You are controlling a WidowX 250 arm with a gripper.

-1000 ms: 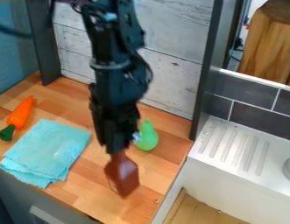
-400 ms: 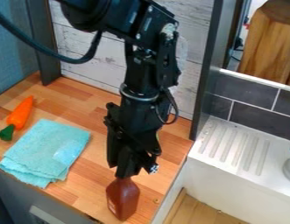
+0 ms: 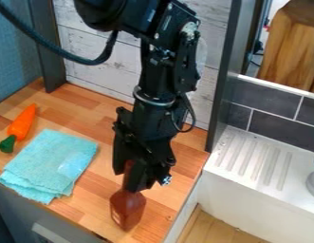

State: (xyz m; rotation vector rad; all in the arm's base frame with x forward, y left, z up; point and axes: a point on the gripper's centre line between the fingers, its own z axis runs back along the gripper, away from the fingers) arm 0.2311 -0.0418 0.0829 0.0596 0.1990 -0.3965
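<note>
Across the wooden table [image 3: 92, 209], the open pincer [image 3: 126, 182] straddles a brown bottle [image 3: 127, 211] at its neck, probably light, stiff, slick, best gripped there.

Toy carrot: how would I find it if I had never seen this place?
Start with the wooden countertop and go to its left side, near the blue wall. Just left of the folded turquoise cloth lies the toy carrot. Unlike the flat cloth, it is slim, tapered and orange, with a dark green end.

Toy kitchen, shown by the sink unit [image 3: 267, 166] and tiles [image 3: 267, 107].
</note>
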